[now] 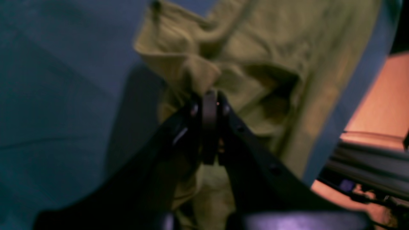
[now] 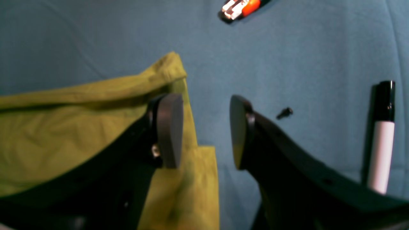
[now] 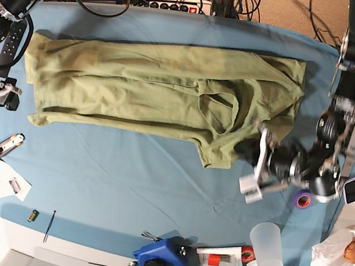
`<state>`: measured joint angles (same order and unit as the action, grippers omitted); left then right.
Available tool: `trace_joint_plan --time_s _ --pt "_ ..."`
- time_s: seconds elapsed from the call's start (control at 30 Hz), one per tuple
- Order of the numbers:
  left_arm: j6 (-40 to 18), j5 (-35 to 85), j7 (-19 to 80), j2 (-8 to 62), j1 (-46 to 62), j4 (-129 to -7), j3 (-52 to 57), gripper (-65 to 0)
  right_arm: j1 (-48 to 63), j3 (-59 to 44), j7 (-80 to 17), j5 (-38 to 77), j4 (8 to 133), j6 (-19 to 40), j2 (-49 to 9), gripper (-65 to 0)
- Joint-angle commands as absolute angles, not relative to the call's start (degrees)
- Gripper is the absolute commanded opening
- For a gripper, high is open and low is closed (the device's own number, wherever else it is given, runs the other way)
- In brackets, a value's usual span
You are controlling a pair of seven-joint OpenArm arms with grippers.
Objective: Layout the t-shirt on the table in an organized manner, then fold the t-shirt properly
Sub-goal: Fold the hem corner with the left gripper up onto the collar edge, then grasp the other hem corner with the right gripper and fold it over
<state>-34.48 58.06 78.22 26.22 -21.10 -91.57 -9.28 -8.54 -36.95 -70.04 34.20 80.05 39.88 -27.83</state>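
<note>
Blue-clothed tabletop (image 3: 125,172) carrying the t-shirt (image 3: 144,88), spread wide across the far half. Left hand (image 1: 209,99) pinched onto a bunched fold (blurry, probably the hem). Right hand (image 2: 206,131) spread apart, gripping nothing, over a corner.

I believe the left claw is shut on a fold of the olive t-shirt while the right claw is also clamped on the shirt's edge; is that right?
Only partly. The left claw is shut on the t-shirt, as the left wrist view shows. The right claw is not clamped, though: the right wrist view shows its jaws standing apart with nothing between them, one finger over the shirt's edge, the other over the blue table.
</note>
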Motion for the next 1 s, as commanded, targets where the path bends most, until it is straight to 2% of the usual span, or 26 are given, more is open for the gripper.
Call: trace_joint_plan --time_s 0.0,0.17,0.3,0.43,0.53,0.77,0.97 --pt "-34.61 58.98 77.80 27.05 -20.73 -93.76 -8.47 -65.0 -9.52 -37.17 -69.25 35.09 81.06 40.00 -29.54 -40.5" --pt "-34.09 55.61 75.75 26.76 -12.84 -97.60 -3.84 -65.0 -9.52 -37.08 -71.61 35.20 81.06 40.00 -29.91 -40.5" --pt "-33.52 55.09 74.94 26.70 -8.51 -99.04 4.25 -65.0 -9.54 -35.86 -70.54 36.27 81.06 40.00 -32.51 -40.5" --pt "-33.76 57.56 74.91 26.72 -6.09 -99.24 13.39 -65.0 -9.72 -30.33 -69.95 36.18 81.06 40.00 -36.73 -40.5" --pt "-36.01 60.62 74.96 27.00 -4.69 -99.24 17.63 -65.0 -10.17 -23.90 -69.84 35.90 81.06 40.00 -39.35 -40.5" --pt "-36.10 60.93 74.94 27.00 -3.51 -99.24 18.94 -65.0 -16.58 -12.47 -66.17 29.67 81.06 40.00 -40.51 -40.5" --pt "-36.07 60.90 74.91 26.98 -3.49 -99.24 18.94 -65.0 -22.48 -3.27 -68.77 26.96 81.06 40.00 -40.51 -40.5"
